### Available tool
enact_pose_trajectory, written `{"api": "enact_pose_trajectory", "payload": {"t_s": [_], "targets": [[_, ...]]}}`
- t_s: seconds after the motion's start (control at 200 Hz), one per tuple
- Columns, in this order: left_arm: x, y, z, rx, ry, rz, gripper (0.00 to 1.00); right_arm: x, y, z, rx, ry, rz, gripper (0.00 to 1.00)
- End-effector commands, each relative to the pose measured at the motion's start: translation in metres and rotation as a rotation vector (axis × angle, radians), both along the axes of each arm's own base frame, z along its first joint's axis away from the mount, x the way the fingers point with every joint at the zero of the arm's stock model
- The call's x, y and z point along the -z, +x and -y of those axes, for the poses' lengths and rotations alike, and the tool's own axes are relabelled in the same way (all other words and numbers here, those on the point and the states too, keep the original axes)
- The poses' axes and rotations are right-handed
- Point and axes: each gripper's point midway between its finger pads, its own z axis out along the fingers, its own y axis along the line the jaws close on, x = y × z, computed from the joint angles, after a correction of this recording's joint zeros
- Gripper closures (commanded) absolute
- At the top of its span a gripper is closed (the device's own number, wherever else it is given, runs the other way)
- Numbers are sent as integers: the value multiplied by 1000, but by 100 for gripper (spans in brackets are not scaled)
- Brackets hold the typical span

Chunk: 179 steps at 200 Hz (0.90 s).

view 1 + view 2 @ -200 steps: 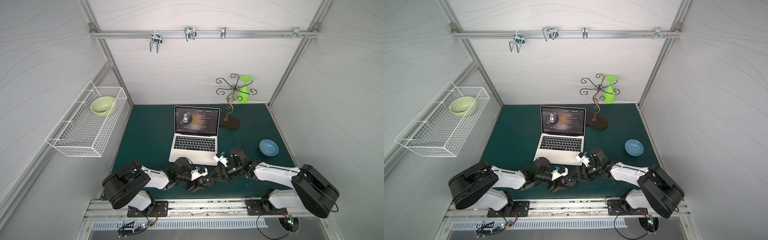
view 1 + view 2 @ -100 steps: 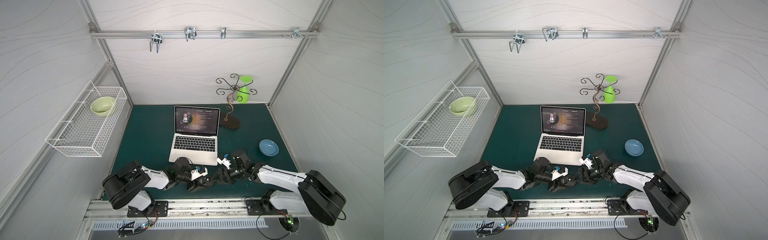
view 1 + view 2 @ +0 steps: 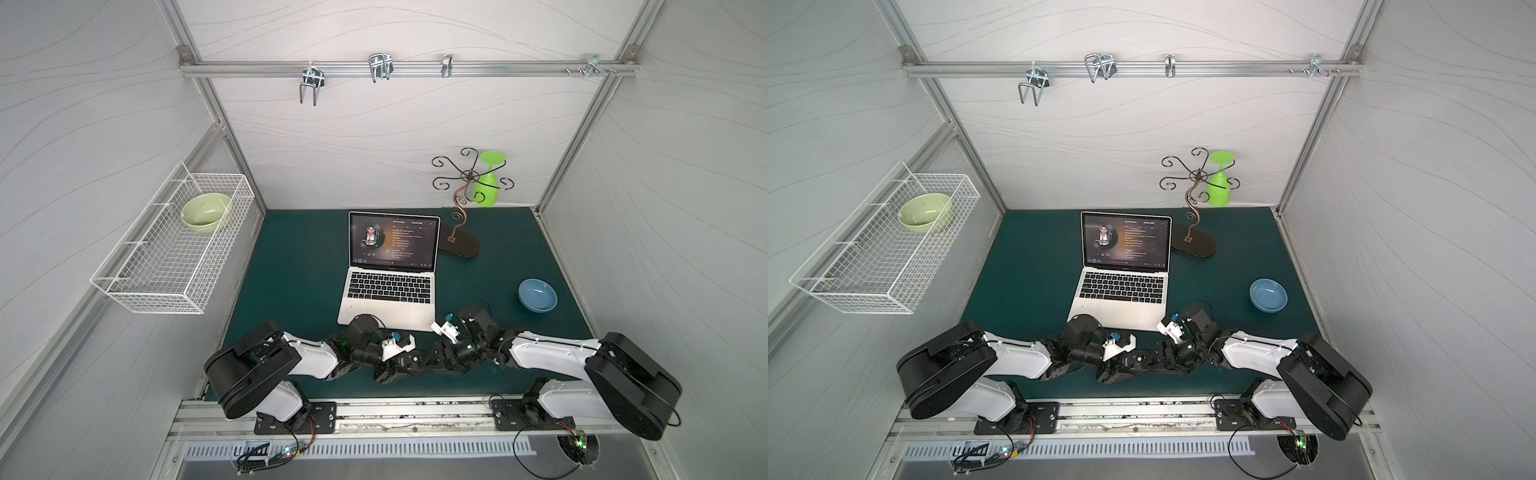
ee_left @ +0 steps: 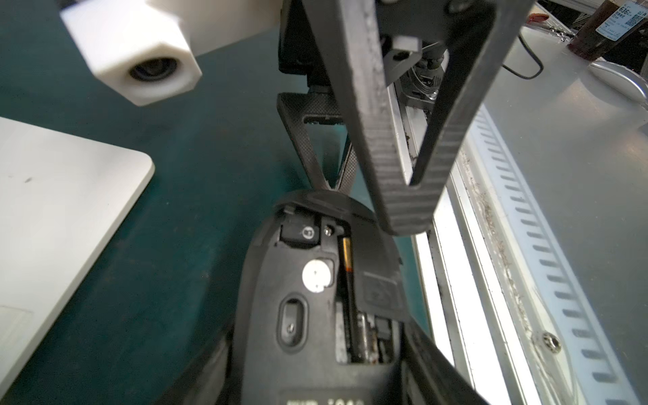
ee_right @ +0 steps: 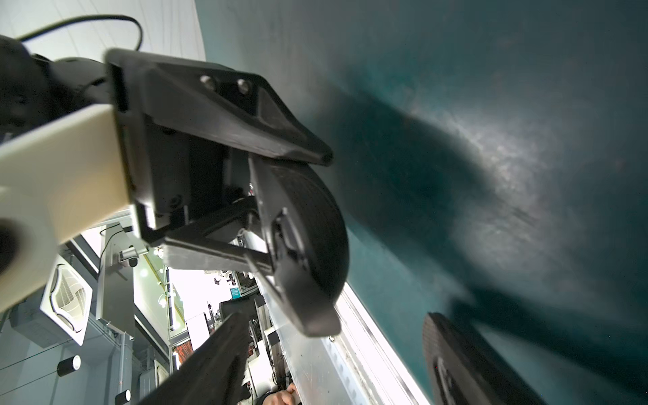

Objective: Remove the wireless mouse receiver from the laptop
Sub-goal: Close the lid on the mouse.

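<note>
The silver laptop point(image 3: 390, 286) point(image 3: 1121, 286) stands open mid-mat; its front corner point(image 4: 52, 193) shows in the left wrist view. No receiver shows on its sides. My left gripper point(image 3: 409, 368) point(image 4: 315, 368) is shut on a black mouse point(image 4: 298, 315) point(image 5: 308, 245) turned underside up, its battery cover point(image 4: 368, 245) lifted. A small black block point(image 4: 303, 233) sits in a slot there; I cannot tell whether it is the receiver. My right gripper point(image 3: 436, 361) point(image 5: 329, 350) faces the mouse's cover end, open, with nothing between its fingers point(image 4: 392, 182).
A blue bowl point(image 3: 537, 295) lies right of the laptop. A curled metal stand point(image 3: 459, 245) with a green glass point(image 3: 486, 187) is at the back. A wire basket point(image 3: 166, 266) holding a green bowl hangs on the left wall. The metal front rail point(image 3: 395, 411) runs just in front of both grippers.
The right arm's elbow has swung outward and partly back, and its gripper has moved slightly toward the front edge. The left arm and the mouse have stayed put.
</note>
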Motion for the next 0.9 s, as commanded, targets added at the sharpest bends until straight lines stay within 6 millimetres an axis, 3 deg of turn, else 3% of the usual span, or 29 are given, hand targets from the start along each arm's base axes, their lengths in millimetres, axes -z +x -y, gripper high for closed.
{"api": "enact_pose_trajectory", "payload": {"t_s": [0.0,0.6,0.89], "targets": [[-17,9,9,3,-58,44,100,-1,5,-5,6,11,28,20],[-20,10,9,-3,-65,51,100,16,11,-12,8,-35,28,24],[-19,10,9,-2,-64,52,100,16,12,-12,-4,-64,41,35]]}}
